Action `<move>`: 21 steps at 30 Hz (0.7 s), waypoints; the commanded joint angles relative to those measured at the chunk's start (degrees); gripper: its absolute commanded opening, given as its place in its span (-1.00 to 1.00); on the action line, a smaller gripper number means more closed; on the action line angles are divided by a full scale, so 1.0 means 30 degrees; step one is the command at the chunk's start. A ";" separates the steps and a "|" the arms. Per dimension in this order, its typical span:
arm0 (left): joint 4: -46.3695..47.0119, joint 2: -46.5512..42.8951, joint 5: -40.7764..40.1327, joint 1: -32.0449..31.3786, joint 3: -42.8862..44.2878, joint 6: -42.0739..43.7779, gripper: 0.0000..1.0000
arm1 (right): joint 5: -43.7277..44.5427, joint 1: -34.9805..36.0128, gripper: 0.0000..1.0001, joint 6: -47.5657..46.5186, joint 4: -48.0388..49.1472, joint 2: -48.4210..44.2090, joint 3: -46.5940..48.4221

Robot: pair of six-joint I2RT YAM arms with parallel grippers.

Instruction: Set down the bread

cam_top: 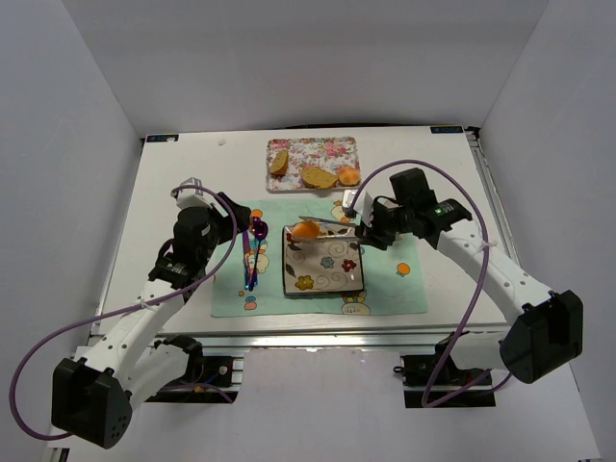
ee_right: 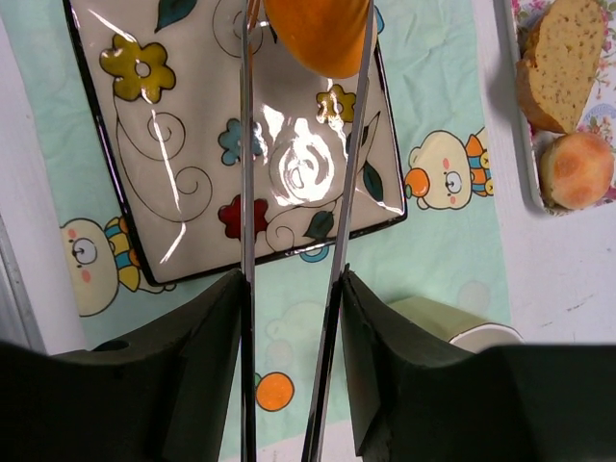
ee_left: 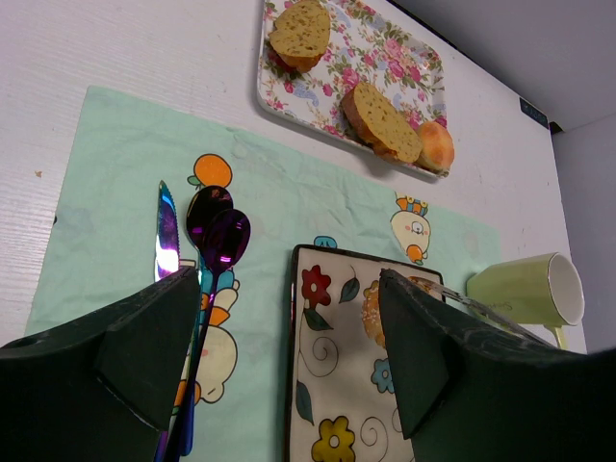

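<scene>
My right gripper [ee_right: 294,289] clamps the tongs [ee_right: 246,192], which pinch the bread [ee_right: 322,34] above the plate's [ee_right: 192,115] 11 o'clock corner, not yet set down; my left gripper [ee_left: 289,289] hangs open.

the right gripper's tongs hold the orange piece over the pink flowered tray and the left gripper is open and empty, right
Not the tray: the right wrist view shows the tongs in the right gripper holding the orange piece over an edge of the square plate on the green mat. The left gripper is open and empty, as you said.
</scene>
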 commanded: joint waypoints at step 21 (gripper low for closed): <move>-0.0258 -0.0619 -0.0212 0.0064 0.0083 -0.0099 0.69 | -0.0113 0.0017 0.11 -0.2066 -0.0373 -0.0341 -0.0896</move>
